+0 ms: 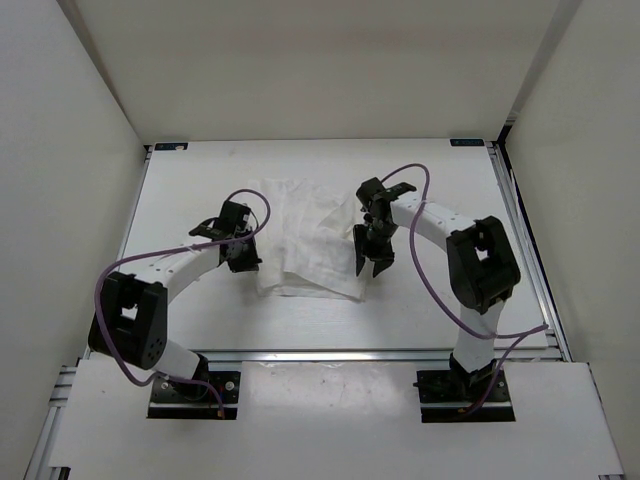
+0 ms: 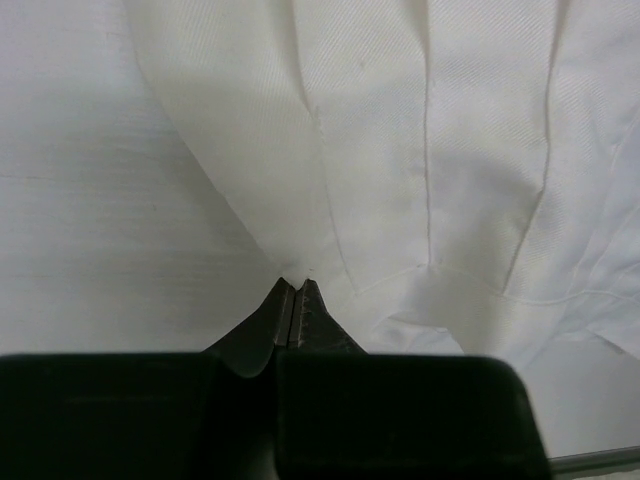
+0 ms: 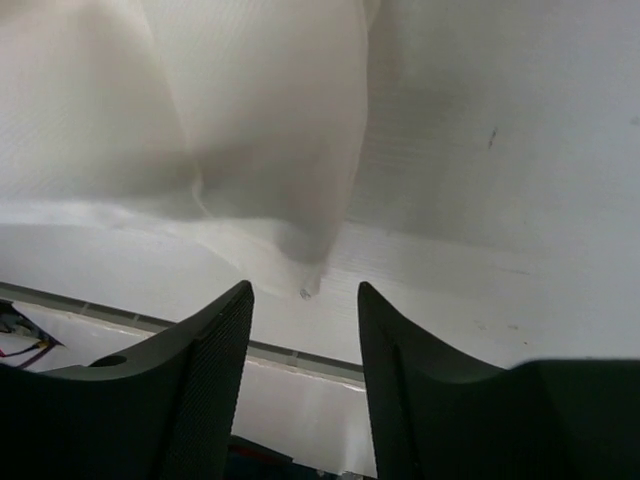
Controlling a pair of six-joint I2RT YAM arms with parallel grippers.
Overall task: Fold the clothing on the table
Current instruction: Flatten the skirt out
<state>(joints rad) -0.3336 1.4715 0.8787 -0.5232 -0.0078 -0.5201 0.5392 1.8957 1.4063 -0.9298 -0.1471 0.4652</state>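
Here, a soft white fabric garment (image 1: 305,235), wrinkled and faintly ribbed, lies near the middle of the large flat matte white tabletop (image 1: 450,310), between the two arms. From above it forms a rough rectangle, rumpled into shallow ridges. Its near edge is doubled over and casts a thin shadow on the board. Silver metal rails (image 1: 525,260) run along the tabletop's sides, and small black corner marks (image 1: 170,146) sit at its far corners.

The black left gripper (image 1: 242,258) sits at the garment's left edge. In its wrist view the two dark, tapered fingertips (image 2: 310,305) are pressed flat together with no gap. They pinch the cloth's edge right at their tips. Long creases fan out across the fine weave from that pinch.

The black right gripper (image 1: 373,268) stands at the garment's near right corner, pointing down. In its wrist view the broad, curved fingers (image 3: 215,350), finely textured on their inner faces, stand moderately apart. Nothing is clamped between them. A smooth, drooping corner of the garment hangs above the tabletop just beyond the fingertips, in line with the gap. A small speck shows at the corner's lowest point. I cannot tell whether the fabric brushes either finger.
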